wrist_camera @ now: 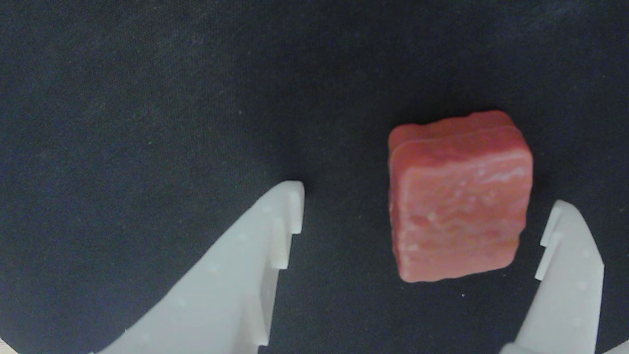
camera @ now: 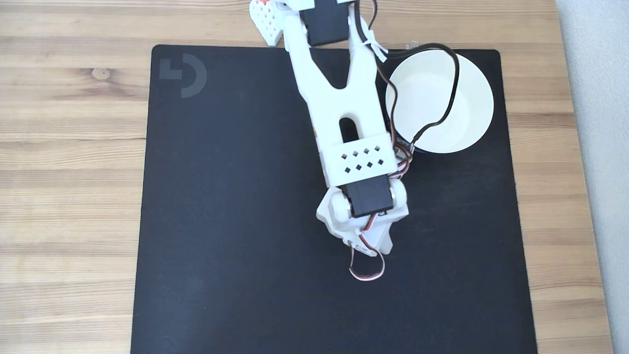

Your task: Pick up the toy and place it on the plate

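In the wrist view your gripper (wrist_camera: 425, 206) is spread wide, both white fingers reaching up from the bottom edge over the black mat (wrist_camera: 147, 123). The toy (wrist_camera: 459, 196) lies flat on the mat between them, well over to the right side of the gap: its right edge sits just beside the right finger (wrist_camera: 565, 275) with a thin strip of mat showing between, while the left finger (wrist_camera: 265, 236) stands clearly apart from it. Neither finger touches the block. You can see its reddish, grainy top with faint lighter streaks and its rounded corners; its far end reaches past both fingertips.

In the fixed view your arm (camera: 344, 103) comes in from the top edge and stretches down over the middle of the mat (camera: 221, 221), with the wrist end near the mat's centre; it covers the gripper and the toy from this angle. The plate (camera: 471, 98) stands on the mat's upper right corner, just right of the arm, and a dark cable (camera: 454, 93) loops across it. The mat lies on a wooden table (camera: 69, 172).
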Tool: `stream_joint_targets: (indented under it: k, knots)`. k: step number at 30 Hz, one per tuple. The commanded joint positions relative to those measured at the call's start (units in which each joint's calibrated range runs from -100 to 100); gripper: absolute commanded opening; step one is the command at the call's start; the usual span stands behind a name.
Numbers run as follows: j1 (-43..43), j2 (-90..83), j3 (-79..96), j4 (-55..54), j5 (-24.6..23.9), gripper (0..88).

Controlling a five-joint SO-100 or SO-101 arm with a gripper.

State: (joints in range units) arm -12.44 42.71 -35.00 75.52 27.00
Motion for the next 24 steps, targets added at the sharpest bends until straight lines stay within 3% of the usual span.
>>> stream_joint_targets:
  k: [1,5,9,24]
  knots:
    - [0.4,0.3,-0.7,-0.4,-0.4,25.3]
    - [0.2,0.2,-0.8,-1.7,-4.5,12.3]
    - [-0.1,-0.2,-0.8,-1.8,-5.0,2.7]
    - [-0.8,-0.9,-1.4,-1.7,-6.0,2.3]
